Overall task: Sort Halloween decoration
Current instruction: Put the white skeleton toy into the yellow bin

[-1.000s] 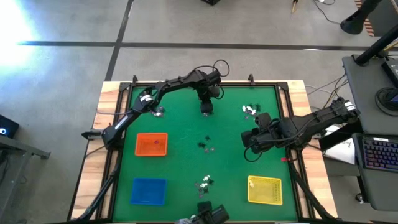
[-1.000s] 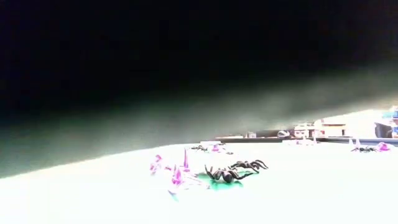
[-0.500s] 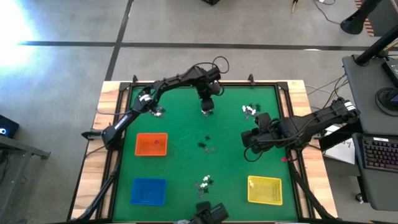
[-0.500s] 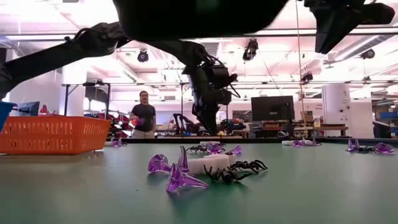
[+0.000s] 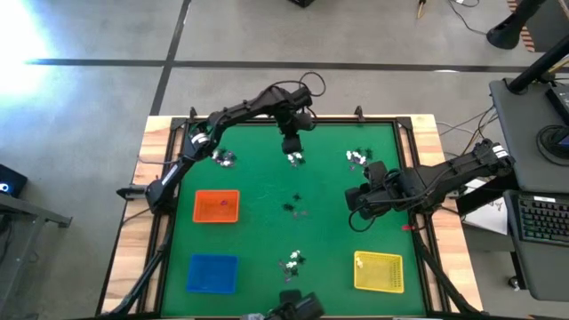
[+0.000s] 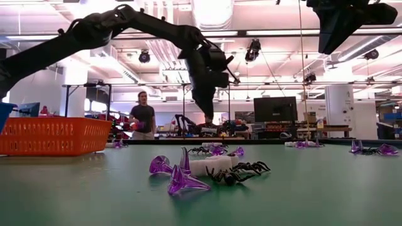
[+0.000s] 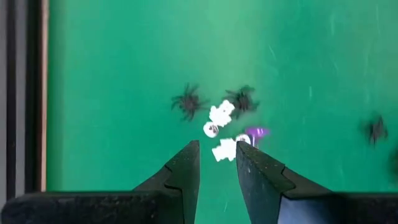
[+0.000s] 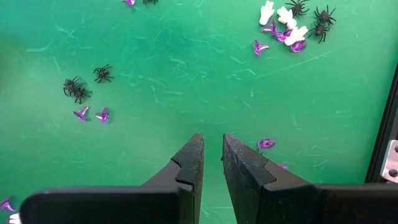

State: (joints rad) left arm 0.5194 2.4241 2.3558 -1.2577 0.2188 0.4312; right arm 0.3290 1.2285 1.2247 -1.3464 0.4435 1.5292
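Note:
The decorations are tiny white, black and purple trinkets lying in small heaps on the green mat. One heap [image 5: 295, 159] lies near the far edge, straight below my left gripper [image 5: 291, 145]. In the left wrist view its open fingers [image 7: 217, 149] hover above that heap [image 7: 225, 121] of white pieces, black spiders and a purple piece. The low view shows the left gripper [image 6: 207, 100] raised well above the mat. My right gripper [image 5: 356, 198] waits over bare mat toward the right side, its fingers [image 8: 211, 152] a narrow gap apart.
Other heaps lie at far right [image 5: 358, 157], far left [image 5: 227, 160], mid-table [image 5: 296, 207] and the near edge [image 5: 293, 260]. An orange tray [image 5: 217, 206], a blue tray [image 5: 212, 273] and a yellow tray [image 5: 379, 271] sit on the mat. A person [image 6: 144, 116] stands beyond the table.
My left gripper has risen from just above the far heap and drawn slightly toward the far edge. The heap stays where it was. The right arm has kept still.

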